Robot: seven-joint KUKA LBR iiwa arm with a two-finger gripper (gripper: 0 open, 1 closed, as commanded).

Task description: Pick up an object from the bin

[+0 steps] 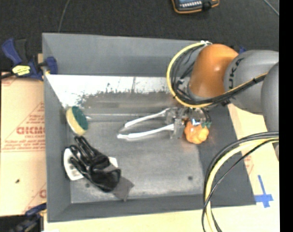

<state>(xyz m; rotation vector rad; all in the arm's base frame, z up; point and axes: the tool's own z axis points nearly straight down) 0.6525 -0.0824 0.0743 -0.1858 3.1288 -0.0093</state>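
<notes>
The gripper [122, 132], 2 fingers spread, hangs amid the bin [112, 57] over bare floor.

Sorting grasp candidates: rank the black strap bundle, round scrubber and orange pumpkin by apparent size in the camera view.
1. black strap bundle
2. round scrubber and orange pumpkin: look alike, left unranked

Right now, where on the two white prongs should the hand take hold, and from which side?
Nowhere: they are the hand's own fingers. The two fingers reach leftward, mounted apart on the gripper.
</notes>
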